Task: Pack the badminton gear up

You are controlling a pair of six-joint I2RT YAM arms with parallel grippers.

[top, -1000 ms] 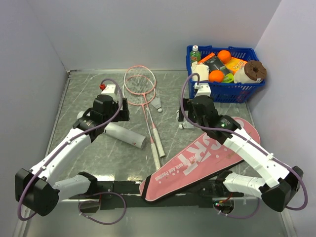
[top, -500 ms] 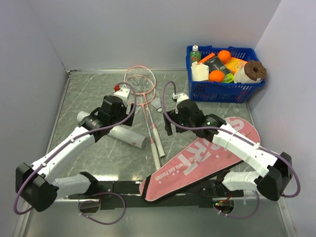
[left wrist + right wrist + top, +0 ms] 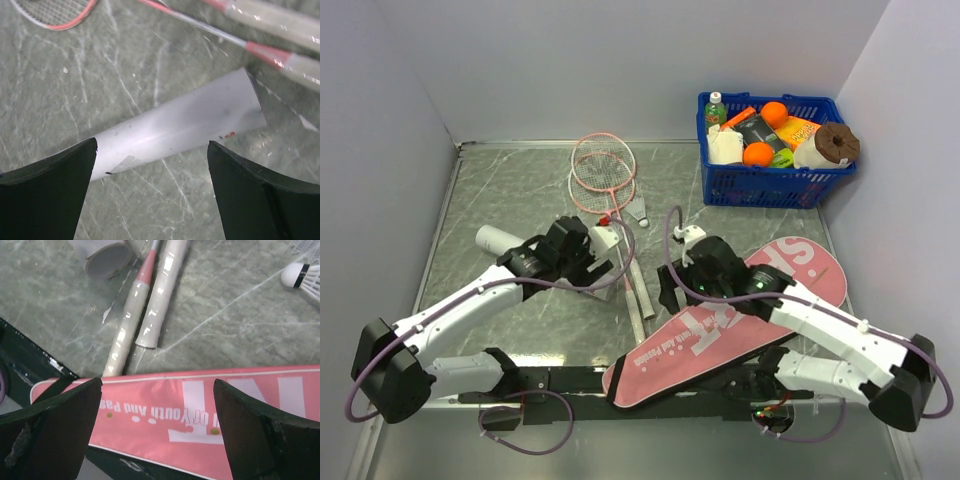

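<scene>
Badminton gear lies unpacked on the table (image 3: 500, 190). The left gripper (image 3: 152, 150) hangs with jaws spread wide above the white tube (image 3: 180, 125), which lies flat just beside the racket handles (image 3: 280, 20); no finger touches it yet. The right gripper (image 3: 157, 385), equally spread and empty, hovers over the edge of the pink bag (image 3: 200, 410), with the shuttlecock (image 3: 300, 276) further off. A first grasp seems in hand: the left must descend and close on the tube, while the right probably has to open the bag.
</scene>
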